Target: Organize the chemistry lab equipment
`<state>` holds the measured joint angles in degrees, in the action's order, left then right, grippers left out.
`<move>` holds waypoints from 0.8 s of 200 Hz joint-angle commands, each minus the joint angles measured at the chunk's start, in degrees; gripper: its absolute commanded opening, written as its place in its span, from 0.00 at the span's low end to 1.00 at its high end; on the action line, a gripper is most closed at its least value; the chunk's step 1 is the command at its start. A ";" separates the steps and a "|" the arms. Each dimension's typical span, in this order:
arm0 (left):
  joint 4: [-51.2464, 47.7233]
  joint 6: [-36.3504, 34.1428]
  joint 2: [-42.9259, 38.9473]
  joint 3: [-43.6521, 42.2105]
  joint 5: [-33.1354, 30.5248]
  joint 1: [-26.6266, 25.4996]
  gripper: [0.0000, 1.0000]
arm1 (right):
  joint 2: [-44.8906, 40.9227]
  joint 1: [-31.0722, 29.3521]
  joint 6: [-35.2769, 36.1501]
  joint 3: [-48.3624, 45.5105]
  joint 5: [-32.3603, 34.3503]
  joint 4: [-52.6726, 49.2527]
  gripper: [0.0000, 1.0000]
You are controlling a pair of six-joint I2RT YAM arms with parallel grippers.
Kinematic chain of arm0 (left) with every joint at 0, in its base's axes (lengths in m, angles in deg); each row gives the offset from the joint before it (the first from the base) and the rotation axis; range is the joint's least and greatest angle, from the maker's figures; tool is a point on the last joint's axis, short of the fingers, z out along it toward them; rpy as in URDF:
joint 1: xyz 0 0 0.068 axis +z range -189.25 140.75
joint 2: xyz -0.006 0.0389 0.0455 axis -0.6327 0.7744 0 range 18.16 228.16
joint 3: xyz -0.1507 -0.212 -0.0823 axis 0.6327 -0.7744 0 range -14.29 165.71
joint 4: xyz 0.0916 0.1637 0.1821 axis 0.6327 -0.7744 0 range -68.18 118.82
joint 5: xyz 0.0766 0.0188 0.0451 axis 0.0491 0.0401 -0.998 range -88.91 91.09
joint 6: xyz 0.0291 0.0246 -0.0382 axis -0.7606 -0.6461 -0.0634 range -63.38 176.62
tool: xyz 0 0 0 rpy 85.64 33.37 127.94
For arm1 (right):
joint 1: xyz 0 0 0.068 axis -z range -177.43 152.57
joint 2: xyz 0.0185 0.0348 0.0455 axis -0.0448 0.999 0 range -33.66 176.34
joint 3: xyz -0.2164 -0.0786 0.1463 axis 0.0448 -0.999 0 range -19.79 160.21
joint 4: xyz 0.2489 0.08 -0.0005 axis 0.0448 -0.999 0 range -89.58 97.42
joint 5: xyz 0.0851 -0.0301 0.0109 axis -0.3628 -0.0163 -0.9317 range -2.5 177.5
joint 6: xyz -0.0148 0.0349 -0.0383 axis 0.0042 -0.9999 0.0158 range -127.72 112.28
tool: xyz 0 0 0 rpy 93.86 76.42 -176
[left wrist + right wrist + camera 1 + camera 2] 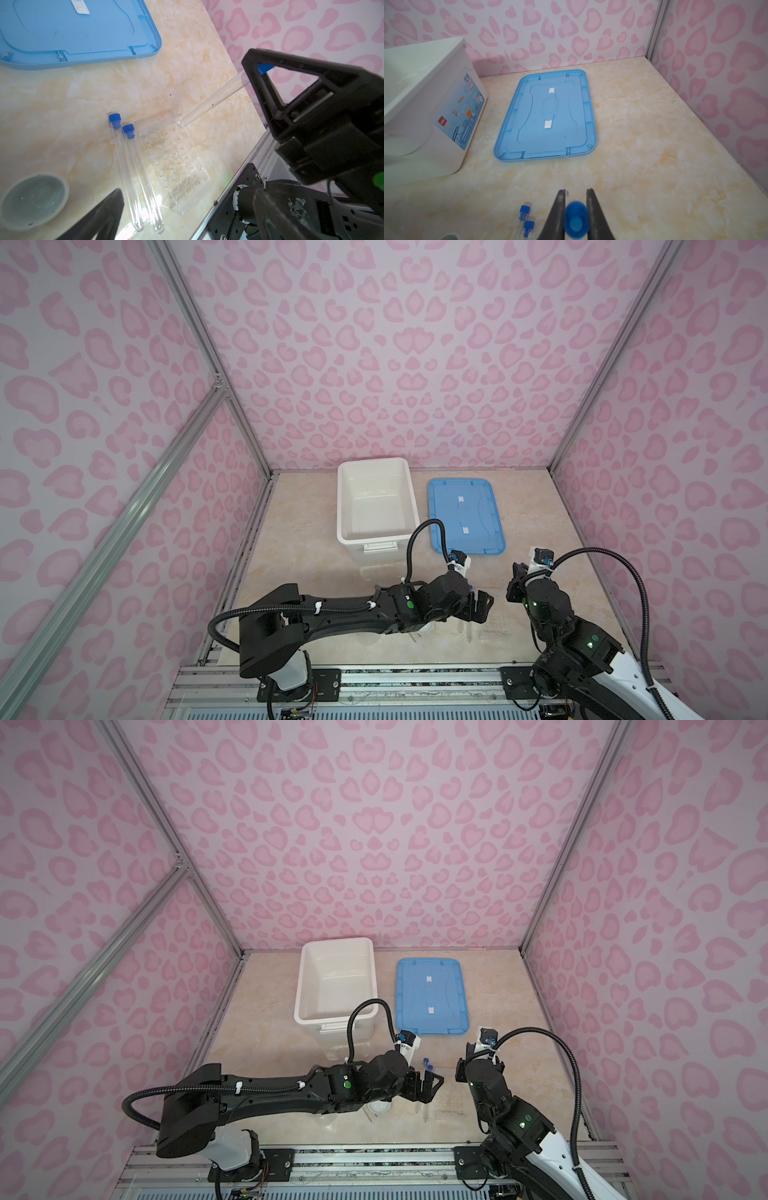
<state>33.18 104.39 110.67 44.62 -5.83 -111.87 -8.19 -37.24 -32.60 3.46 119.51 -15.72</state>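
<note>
My right gripper (576, 191) is shut on the blue cap (576, 218) of a clear tube (212, 101). The tube slants down, its round end over a far corner of the flat clear rack (176, 164); whether it touches, I cannot tell. Two more blue-capped tubes (128, 170) lie side by side on the table beside the rack. My left gripper (188, 191) hovers open above these tubes and the rack, holding nothing. A small white round dish (33, 201) sits next to the tubes, partly under the left arm in a top view (379, 1107).
The big white box (340, 506) stands open at the back, its blue lid (465, 514) lying flat to its right. Both grippers (482, 605) (515, 580) hang close together near the table's front. Pink patterned walls enclose the table; a metal rail (249, 158) runs along the front edge.
</note>
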 commanded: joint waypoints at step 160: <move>1.08 0.28 1.32 -1.43 -4.09 0.64 0.99 | 6.93 -1.85 7.64 -6.85 3.75 18.74 0.20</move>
<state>33.18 104.36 111.44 43.25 -8.86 -111.35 -2.86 -39.80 -26.99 -4.02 125.11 1.48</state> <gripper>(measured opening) 0.995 0.195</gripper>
